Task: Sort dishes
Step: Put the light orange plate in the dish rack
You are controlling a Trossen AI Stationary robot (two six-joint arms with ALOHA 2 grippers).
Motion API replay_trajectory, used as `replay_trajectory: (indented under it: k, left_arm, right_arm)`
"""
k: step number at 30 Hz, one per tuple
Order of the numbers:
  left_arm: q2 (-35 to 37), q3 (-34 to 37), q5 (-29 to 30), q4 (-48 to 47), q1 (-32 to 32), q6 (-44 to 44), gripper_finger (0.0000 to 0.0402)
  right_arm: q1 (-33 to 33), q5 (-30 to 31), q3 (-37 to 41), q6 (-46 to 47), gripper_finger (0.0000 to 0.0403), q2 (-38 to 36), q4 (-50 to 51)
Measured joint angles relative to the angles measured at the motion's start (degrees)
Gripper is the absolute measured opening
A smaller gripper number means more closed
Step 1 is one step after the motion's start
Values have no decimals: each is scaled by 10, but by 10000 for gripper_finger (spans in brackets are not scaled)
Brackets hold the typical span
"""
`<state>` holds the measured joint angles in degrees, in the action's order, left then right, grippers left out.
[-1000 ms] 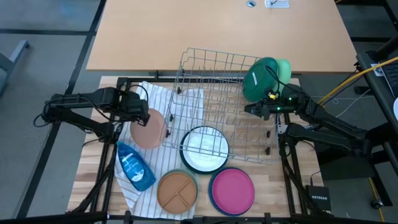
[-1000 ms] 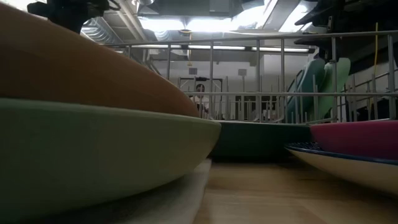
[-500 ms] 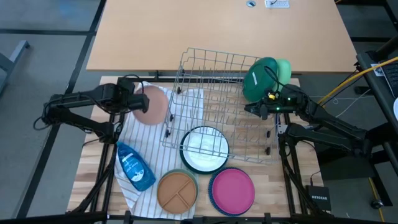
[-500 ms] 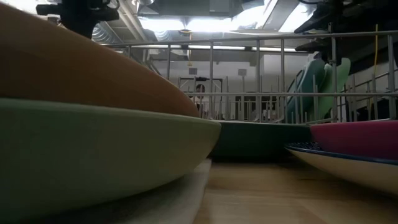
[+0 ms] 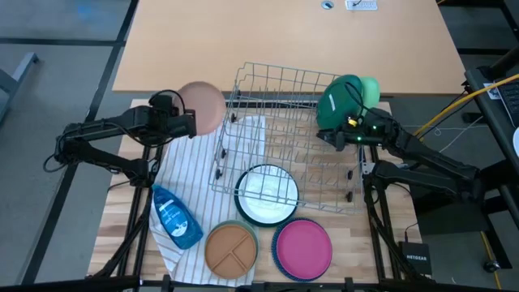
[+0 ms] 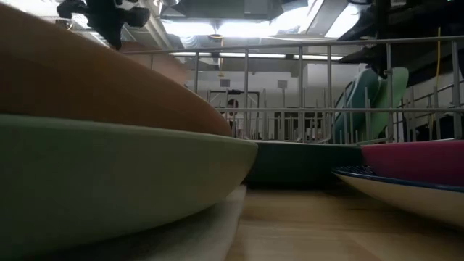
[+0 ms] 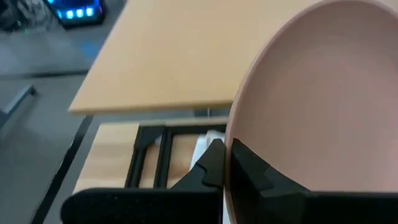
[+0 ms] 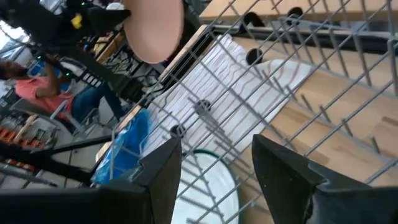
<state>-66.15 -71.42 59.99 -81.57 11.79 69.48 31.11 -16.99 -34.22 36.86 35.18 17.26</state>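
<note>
- The left gripper (image 5: 185, 123) is pinched on the rim of the peach plate (image 5: 203, 107), which it now holds in the air at the rack's back-left corner; a second ago the plate was already high over the striped towel (image 5: 195, 174), so it has been lifted and carried toward the wire rack (image 5: 284, 138).
- Judged from that, the plate is on its way into a rack slot, not yet set down.
- The right gripper (image 5: 340, 136) hangs spread and empty over the rack's right side, just beside the dark green plate (image 5: 336, 101) and the light green plate (image 5: 369, 89) standing there.
- On the table (image 5: 357, 243), the white plate (image 5: 266, 193) lies against the rack's front, with the tan divided plate (image 5: 231, 247) and the magenta plate (image 5: 302, 247) in front.
- The blue soap bottle (image 5: 174, 215) carries a label too small to read; a box at the right edge shows "NETGEAR".
</note>
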Motion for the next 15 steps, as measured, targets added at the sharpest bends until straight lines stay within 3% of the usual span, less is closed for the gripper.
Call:
replay_trajectory:
  k: [8, 15]
  left_arm:
    - [0, 0, 29, 131, 0, -107, 1]
    - [0, 0, -62, 273, -1, -244, 1]
  right_arm:
    - [0, -47, 0, -150, 200, 67, -103]
    - [0, -131, 0, -345, 200, 107, -223]
